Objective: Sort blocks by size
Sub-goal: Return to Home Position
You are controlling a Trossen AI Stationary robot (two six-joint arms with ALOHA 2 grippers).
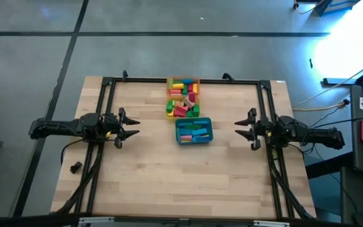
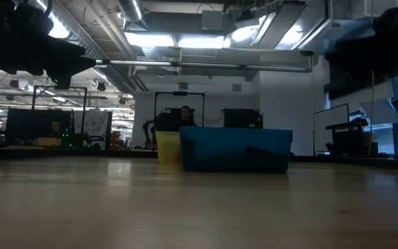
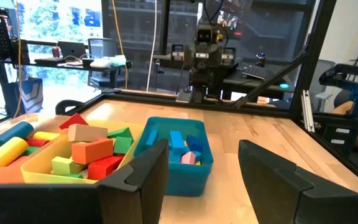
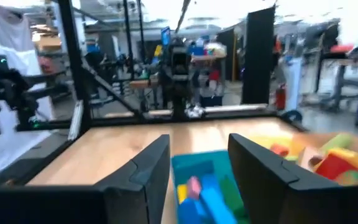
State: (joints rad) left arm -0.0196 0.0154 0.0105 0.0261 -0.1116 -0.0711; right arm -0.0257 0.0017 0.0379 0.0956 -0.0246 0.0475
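Observation:
Blocks of several colours lie heaped in a yellow tray and an orange tray at the table's far middle; they also show in the left wrist view. A few blue, pink and green blocks lie in the teal tray just nearer; these show in the right wrist view. My left gripper hovers open at the table's left, its fingers pointing at the trays. My right gripper hovers open at the right, pointing at the teal tray. Both are empty.
A dark metal frame runs round the table's edges. A small dark object lies near the table's left edge. Bare wood lies between each gripper and the trays, and across the near half of the table.

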